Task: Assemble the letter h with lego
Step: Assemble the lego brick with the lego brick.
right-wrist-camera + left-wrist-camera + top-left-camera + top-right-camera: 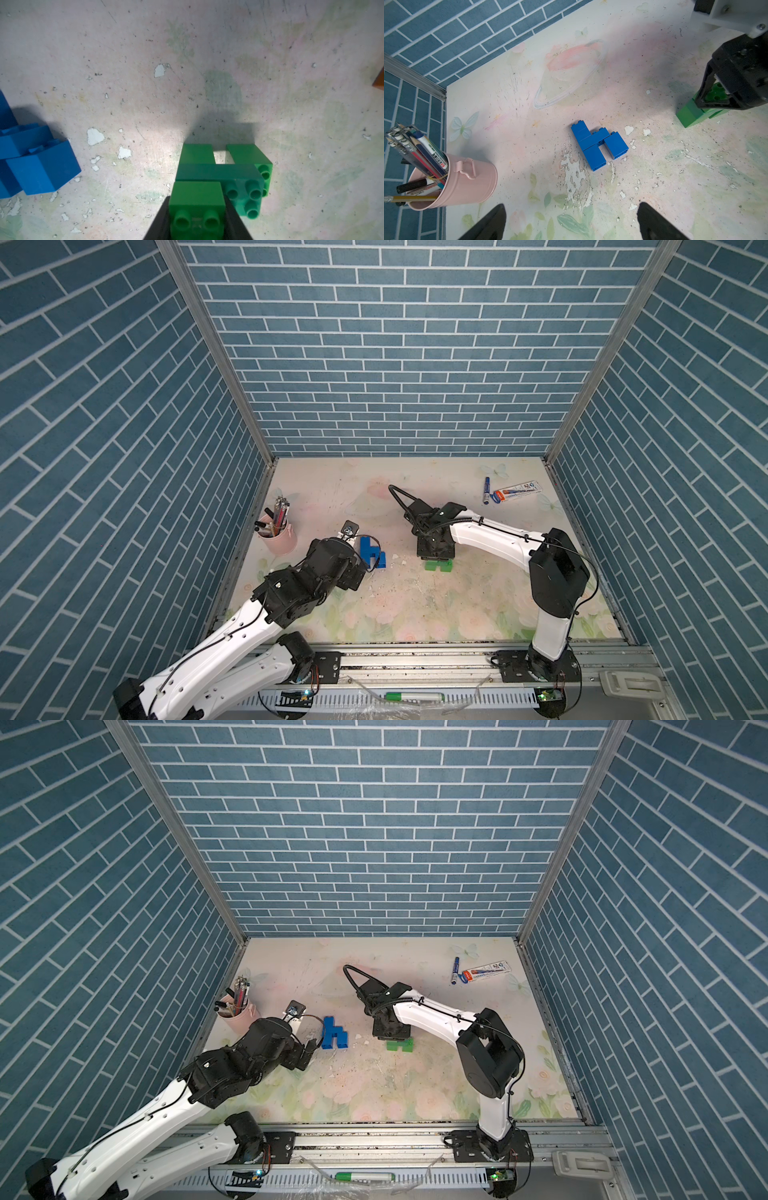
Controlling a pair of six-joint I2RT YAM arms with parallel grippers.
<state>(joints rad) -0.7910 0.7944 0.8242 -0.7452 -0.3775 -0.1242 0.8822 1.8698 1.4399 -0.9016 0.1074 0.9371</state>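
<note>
Green lego brick (196, 199) pinched in right fingers (159, 225); left fingers (488, 224) spread wide, empty.

Blue brick-patterned walls (415, 344) are enclosing a floral worktop (457, 605).
Aluminium posts (218, 352) are framing the far corners; the pastel print is flaking near the worktop's middle.

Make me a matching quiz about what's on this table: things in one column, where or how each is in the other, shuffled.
1 blue bricks
2 top green brick
3 pink bucket
4 marker pen

A pinched between the right arm's fingers
B far corner, beside a flat box
C lying flat, forming an h
D holding pens

Pairs: 1-C, 2-A, 3-D, 4-B
</note>
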